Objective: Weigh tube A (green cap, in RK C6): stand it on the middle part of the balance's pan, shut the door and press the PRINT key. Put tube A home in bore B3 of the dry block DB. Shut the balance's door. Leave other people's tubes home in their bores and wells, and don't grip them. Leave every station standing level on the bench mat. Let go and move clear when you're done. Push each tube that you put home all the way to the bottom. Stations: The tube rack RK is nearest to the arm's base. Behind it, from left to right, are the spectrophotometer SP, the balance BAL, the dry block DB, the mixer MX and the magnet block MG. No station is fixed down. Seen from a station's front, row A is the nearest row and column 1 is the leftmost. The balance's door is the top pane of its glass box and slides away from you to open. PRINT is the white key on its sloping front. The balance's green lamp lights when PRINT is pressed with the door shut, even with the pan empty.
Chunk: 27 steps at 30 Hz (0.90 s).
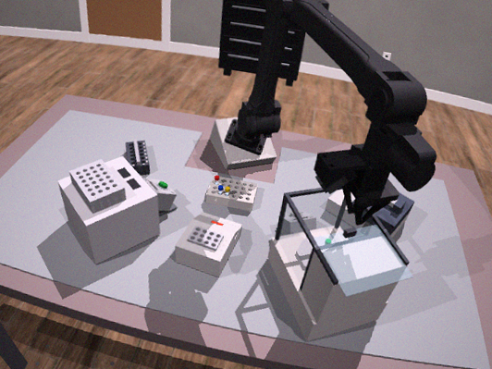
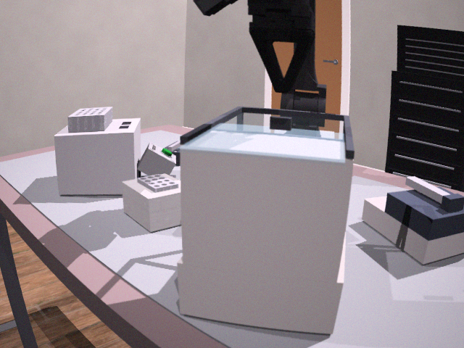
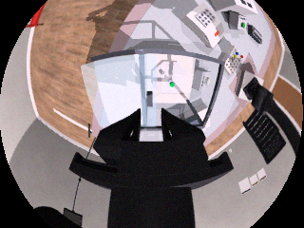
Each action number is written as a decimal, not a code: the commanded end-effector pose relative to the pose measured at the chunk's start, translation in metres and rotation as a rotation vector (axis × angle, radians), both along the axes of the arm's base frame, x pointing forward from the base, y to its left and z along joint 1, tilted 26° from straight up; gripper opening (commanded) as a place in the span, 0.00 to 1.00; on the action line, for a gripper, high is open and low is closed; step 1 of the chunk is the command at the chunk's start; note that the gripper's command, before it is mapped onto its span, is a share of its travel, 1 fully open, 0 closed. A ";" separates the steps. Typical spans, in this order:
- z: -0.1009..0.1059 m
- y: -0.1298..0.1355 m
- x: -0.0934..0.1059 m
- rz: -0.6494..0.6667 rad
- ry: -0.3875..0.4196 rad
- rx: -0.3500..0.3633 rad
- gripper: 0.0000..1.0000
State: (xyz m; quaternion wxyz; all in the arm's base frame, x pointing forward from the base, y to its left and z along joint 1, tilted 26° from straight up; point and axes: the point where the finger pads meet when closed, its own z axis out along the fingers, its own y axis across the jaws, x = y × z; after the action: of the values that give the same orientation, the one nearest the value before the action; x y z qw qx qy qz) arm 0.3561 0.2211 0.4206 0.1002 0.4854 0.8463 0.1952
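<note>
The balance (image 1: 348,300) (image 2: 262,232) stands with its glass door (image 1: 371,264) (image 2: 262,143) (image 3: 119,95) slid back, so the front of the box is open above. Tube A's green cap (image 1: 328,241) (image 3: 172,85) shows inside the box, near the pan; I cannot tell exactly which part of the pan it is on. My gripper (image 1: 360,219) (image 2: 281,88) (image 3: 151,111) is partly open and empty, just above the door's dark handle (image 1: 349,231) (image 2: 280,122) (image 3: 149,99), not touching it. The dry block (image 1: 201,254) (image 2: 153,209) (image 3: 197,24) shows no tube in its bores. The PRINT key and lamp cannot be made out.
The rack (image 1: 240,203) (image 3: 233,61) holds red, blue and yellow caps. The dark-topped spectrophotometer (image 2: 419,220) is beside the balance. A large white box (image 1: 108,228) (image 2: 97,161), a small sloping unit with a green part (image 1: 163,184) (image 2: 167,151) and the black slotted block (image 1: 137,155) stand beyond the dry block.
</note>
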 end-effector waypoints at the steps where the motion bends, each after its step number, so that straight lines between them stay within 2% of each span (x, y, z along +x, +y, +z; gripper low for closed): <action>1: 0.044 -0.008 -0.003 0.000 -0.068 0.040 0.30; 12: 0.054 -0.011 -0.007 0.000 -0.063 0.037 0.30; 20: 0.055 -0.010 -0.006 0.000 -0.066 0.038 0.30; 21: 0.030 -0.007 -0.019 0.049 -0.051 0.010 0.36; 23: 0.028 -0.009 -0.023 0.109 -0.051 -0.026 0.36; 25: 0.028 -0.009 -0.023 0.109 -0.051 -0.026 0.36; 27: 0.026 -0.009 -0.025 0.170 -0.082 -0.043 0.36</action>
State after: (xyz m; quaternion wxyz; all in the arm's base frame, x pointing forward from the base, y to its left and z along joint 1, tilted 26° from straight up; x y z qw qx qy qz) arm 0.3418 0.2119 0.4381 0.1112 0.4499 0.8644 0.1953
